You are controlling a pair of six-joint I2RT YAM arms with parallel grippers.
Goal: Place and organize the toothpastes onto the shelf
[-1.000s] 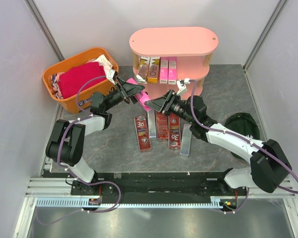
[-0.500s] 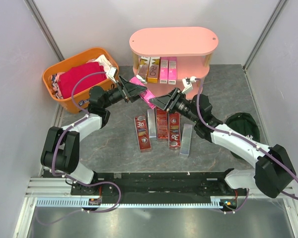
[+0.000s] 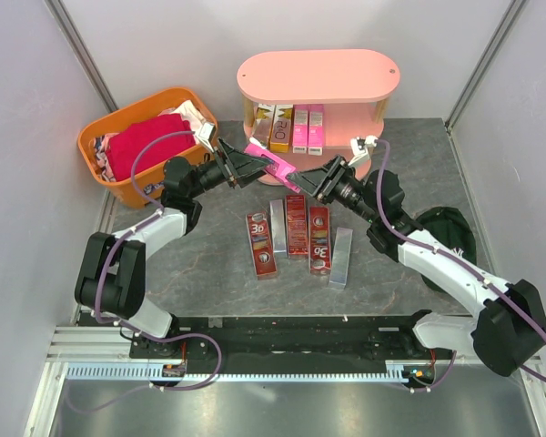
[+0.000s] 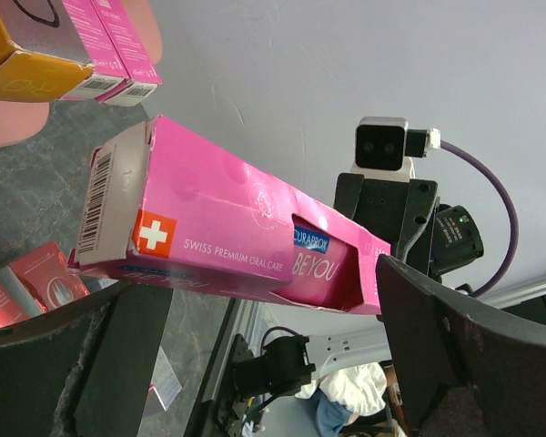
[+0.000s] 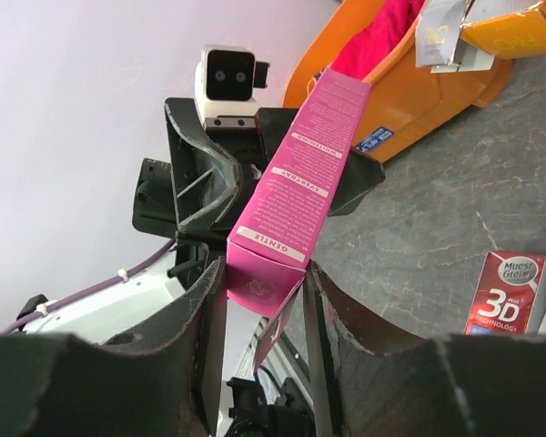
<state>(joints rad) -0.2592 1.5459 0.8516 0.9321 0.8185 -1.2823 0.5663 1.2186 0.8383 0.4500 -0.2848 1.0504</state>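
Observation:
A bright pink toothpaste carton (image 3: 273, 165) hangs in the air between both grippers, tilted, in front of the pink shelf (image 3: 318, 77). My right gripper (image 3: 308, 178) is shut on its right end; in the right wrist view both fingers (image 5: 193, 337) press the carton's end (image 5: 296, 182), whose flap hangs open. My left gripper (image 3: 247, 164) stands wide open around the other end, where the carton (image 4: 218, 228) crosses above its fingers (image 4: 473, 355). Several cartons (image 3: 287, 127) stand on the shelf's middle tier. Several red and silver cartons (image 3: 296, 232) lie on the table.
An orange basket (image 3: 136, 146) with red cloth sits at the back left, close behind the left arm. A dark round object (image 3: 446, 232) lies at the right beside the right arm. Grey walls close in both sides.
The right gripper has closed on the pink carton and moved up and to the right with it, toward the shelf. The left gripper has stayed open near the carton's left end.

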